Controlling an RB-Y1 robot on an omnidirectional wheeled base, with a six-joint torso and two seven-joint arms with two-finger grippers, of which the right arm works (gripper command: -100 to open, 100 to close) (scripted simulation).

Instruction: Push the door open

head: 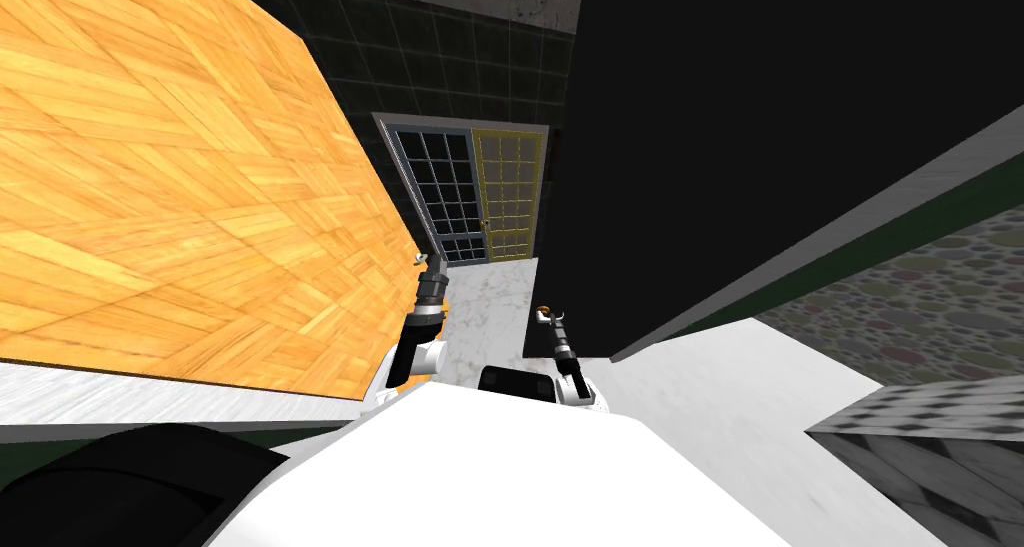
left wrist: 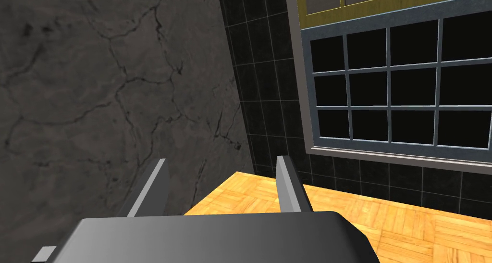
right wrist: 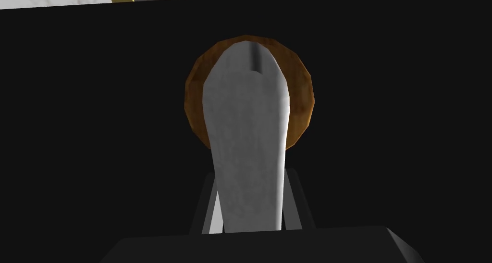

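— Right claw (right wrist: 250, 178)?
— Clamped on the grey lever handle (right wrist: 247, 140) of the flat black door (head: 760, 141); the door's edge is just beside it.
— Left claw (left wrist: 222, 163)?
— Spread wide, empty. White marble floor (head: 495, 301) lies between both claws.

Premises are presenting as a domestic interior, apparently a passage. A yellow-framed paned door (head: 507, 196) is standing at the far end. A grey-framed paned panel (head: 435, 186) is sitting just beside it, and dark wall tiles (head: 440, 61) are surrounding both. A white marbled floor (head: 495, 301) is running up to the door, with a wood parquet surface (head: 180, 191) lying to the left of the panel.
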